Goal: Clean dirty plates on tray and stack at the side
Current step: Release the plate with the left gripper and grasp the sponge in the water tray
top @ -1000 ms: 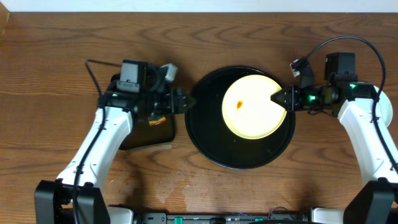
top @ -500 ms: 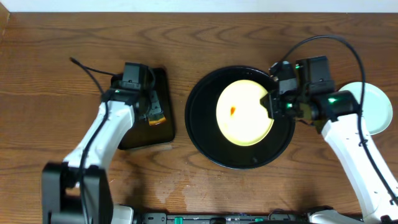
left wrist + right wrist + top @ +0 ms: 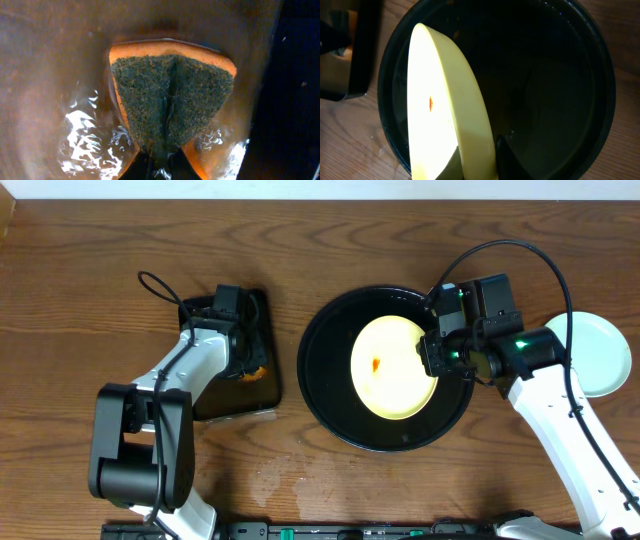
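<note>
Left jaws: pinched on orange sponge, tips cropped. Right jaws: clamped on tilted yellow plate rim over tray, mostly hidden.

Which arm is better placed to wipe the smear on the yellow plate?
Left, probably: the left gripper is shut on the sponge in the rectangular tray. The right gripper is busy pinching the yellow plate by its rim, tilted over the round tray.
</note>
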`<action>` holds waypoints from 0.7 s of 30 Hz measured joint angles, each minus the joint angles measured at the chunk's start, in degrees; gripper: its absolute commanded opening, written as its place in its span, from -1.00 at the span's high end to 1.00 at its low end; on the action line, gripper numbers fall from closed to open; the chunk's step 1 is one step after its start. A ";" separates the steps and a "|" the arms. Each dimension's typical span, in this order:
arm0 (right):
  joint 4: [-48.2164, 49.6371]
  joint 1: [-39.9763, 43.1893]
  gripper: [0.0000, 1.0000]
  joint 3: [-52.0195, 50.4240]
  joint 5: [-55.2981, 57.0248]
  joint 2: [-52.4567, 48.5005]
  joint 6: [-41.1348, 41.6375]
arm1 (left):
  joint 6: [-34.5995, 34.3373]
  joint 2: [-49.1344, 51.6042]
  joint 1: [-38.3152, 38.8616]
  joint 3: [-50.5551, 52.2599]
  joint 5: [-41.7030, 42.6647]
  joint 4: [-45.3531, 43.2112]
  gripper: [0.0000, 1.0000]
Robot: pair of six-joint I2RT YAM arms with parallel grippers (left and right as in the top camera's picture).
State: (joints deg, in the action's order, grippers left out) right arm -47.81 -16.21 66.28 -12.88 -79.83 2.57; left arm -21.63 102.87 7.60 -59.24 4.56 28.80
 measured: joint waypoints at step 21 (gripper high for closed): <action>0.07 0.00 0.98 0.00 0.70 0.00 0.00 | 0.90 -3.63 -0.04 0.20 -3.23 4.37 0.85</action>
State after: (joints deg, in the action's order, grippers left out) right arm -47.75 -16.21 66.28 -12.19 -79.83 2.57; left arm -20.73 99.24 7.55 -59.05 1.32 33.17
